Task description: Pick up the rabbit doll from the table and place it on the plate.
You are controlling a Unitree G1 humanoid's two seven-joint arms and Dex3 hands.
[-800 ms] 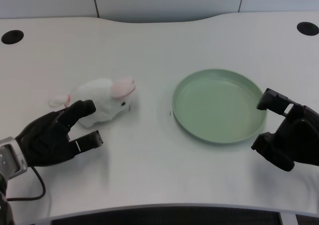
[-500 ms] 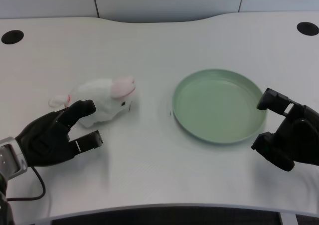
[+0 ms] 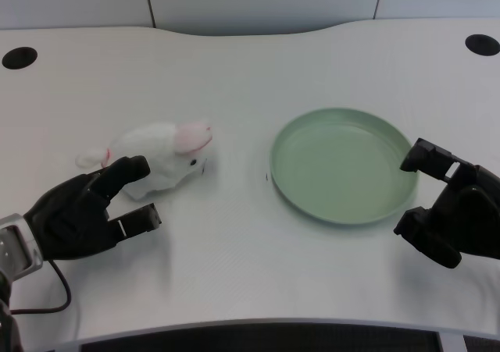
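Note:
A white rabbit doll (image 3: 160,154) with pink ears lies on its side on the white table, left of centre. The pale green plate (image 3: 342,205) stands to its right with nothing in it. My left hand (image 3: 82,211) sits at the lower left, just in front of the doll. Its fingers are spread and hold nothing. The upper finger's tip overlaps the doll's near side; whether it touches I cannot tell.
My right hand (image 3: 451,211) waits at the plate's right rim. Two black round holes sit in the table's far corners, one at the left (image 3: 19,57) and one at the right (image 3: 482,44). A black cable (image 3: 55,289) loops below my left wrist.

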